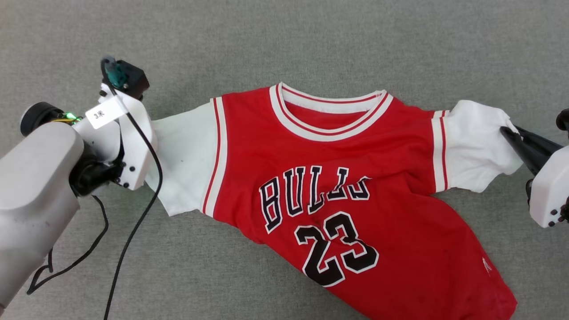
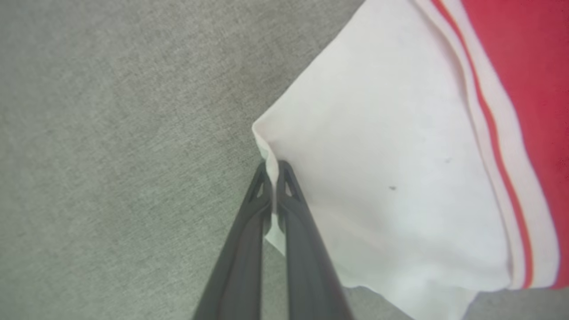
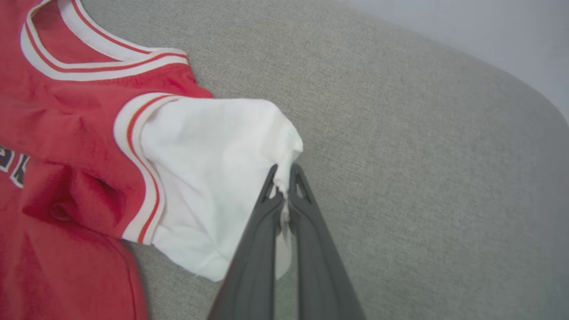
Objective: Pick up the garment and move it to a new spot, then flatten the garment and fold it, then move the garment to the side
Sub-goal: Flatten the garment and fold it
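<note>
The garment [image 1: 338,200], a red jersey with white sleeves, black letters and the number 23, lies face up on the grey surface, its lower body skewed toward the lower right. My left gripper [image 2: 272,171] is shut on the hem of one white sleeve [image 2: 391,178]; in the head view that arm's wrist [image 1: 129,146] covers the fingers at the sleeve's [image 1: 186,164] outer edge. My right gripper [image 3: 283,175] is shut on the bunched edge of the other white sleeve [image 3: 209,173], and its dark fingers [image 1: 524,149] reach in from the right edge of the head view.
Grey fabric surface [image 1: 284,40] spreads all around the jersey. A black cable [image 1: 133,231] hangs from the left wrist and trails over the surface at lower left. In the right wrist view the surface's rounded edge [image 3: 511,73] borders a pale wall.
</note>
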Available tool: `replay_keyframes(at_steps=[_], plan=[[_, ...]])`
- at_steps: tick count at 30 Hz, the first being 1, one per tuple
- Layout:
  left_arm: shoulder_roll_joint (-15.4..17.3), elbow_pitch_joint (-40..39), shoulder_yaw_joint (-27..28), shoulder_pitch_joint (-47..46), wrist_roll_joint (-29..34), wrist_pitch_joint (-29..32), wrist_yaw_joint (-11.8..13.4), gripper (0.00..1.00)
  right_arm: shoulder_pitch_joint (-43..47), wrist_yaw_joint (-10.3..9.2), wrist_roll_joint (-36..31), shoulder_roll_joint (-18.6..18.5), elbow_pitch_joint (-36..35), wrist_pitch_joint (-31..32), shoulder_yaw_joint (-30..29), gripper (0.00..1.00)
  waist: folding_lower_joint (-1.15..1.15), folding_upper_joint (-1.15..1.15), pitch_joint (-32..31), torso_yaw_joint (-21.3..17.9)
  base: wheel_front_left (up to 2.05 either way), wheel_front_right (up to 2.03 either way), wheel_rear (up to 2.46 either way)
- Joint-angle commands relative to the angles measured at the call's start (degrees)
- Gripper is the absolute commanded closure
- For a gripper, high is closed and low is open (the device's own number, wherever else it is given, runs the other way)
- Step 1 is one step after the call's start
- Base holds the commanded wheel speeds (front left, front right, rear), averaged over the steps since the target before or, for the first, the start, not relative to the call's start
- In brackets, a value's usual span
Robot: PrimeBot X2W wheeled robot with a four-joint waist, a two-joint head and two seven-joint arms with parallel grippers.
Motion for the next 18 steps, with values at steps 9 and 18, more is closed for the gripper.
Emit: replay_keyframes(at_steps=[9,18], plan=[[2.62,-4.67,-1.48,-2.05,3.83,-16.42,-0.04,1.0,0.44,-0.08,0.42,-1.77,1.2,-3.92,-2.09,1.0,-0.01,0.0,-8.16,2.68,0.0,0.0,0.0],[4.43,-11.09,0.78,-4.47,8.29,-25.97,1.99,1.0,1.34,-0.08,1.09,-4.56,-1.72,-4.86,-7.4,1.0,-0.01,0.0,-14.12,4.51,0.0,0.0,0.0]])
